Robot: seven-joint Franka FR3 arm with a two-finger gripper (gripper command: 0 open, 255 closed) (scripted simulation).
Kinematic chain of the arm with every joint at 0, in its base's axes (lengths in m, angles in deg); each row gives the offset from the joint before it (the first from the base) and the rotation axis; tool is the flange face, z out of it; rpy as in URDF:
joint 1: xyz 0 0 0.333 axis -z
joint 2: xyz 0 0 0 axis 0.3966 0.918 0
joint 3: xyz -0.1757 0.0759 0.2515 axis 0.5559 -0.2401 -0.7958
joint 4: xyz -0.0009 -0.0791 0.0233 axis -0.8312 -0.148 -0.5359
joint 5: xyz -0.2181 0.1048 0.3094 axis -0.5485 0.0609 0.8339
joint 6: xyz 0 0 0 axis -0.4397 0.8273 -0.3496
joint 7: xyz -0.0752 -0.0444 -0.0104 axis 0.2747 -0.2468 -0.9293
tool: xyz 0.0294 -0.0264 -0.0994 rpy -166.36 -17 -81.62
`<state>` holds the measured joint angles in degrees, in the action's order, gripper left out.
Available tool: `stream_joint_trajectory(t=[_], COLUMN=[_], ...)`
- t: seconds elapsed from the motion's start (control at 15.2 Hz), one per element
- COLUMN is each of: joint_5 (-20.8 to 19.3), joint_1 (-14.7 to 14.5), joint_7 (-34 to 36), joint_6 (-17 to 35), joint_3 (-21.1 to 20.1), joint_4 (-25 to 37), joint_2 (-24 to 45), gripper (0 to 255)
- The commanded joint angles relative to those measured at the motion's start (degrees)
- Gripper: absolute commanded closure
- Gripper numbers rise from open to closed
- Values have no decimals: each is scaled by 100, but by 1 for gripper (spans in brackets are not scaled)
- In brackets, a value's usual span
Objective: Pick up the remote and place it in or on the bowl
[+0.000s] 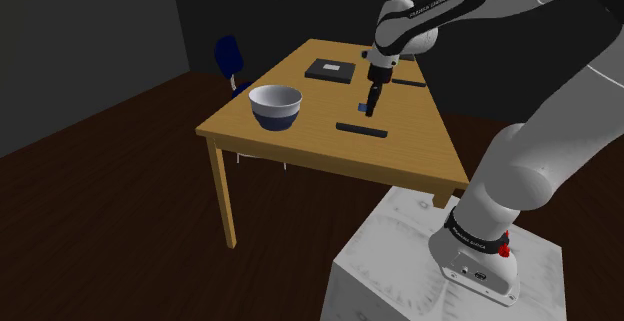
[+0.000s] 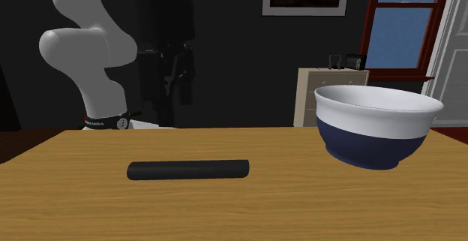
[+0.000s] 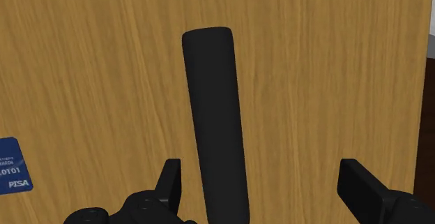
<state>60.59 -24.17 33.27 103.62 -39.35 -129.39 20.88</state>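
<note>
Claw (image 3: pixel 262 168) is wide open, holding nothing, and hovers over the remote (image 3: pixel 216 118), which sits closer to one finger. Plain table (image 1: pixel 300 144) surrounds it, and the bowl (image 1: pixel 275 106) is well apart.

Shoulder view high beside stand (image 1: pixel 392 261); second exterior low, near, opposite arm (image 2: pixel 79 52); wrist close overhead; remote (image 2: pixel 187 170) common to all.

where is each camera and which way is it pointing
Shoulder view: beside and behind the stand, looking down over the table; the arm reaches up-left to the gripper.
Second exterior view: low at the table's far edge, facing back at the arm past the remote and bowl.
Wrist view: on the hand, looking down at the remote lying between its open fingers.
The two exterior views share arm, remote and bowl.
</note>
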Motion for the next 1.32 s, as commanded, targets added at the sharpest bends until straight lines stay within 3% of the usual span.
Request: stream_joint_trajectory(t=[0.0, 0.13, 0.66, 1.12, 1.19, 1.25], joint_5=[135, 306, 534, 533, 533, 533], joint_1=[-39, -58, -93, -93, -93, -93], joint_7=[-354, -710, -882, -881, -881, -881], joint_6=[216, 381, 1011, 1010, 1010, 1010], joint_3=[164, 304, 333, 333, 333, 333], joint_4=[59, 166, -103, -103, -103, -103], joint_2=[419, 834, 1234, 1233, 1233, 1233], gripper=[0, 0, 0, 0, 255, 255])
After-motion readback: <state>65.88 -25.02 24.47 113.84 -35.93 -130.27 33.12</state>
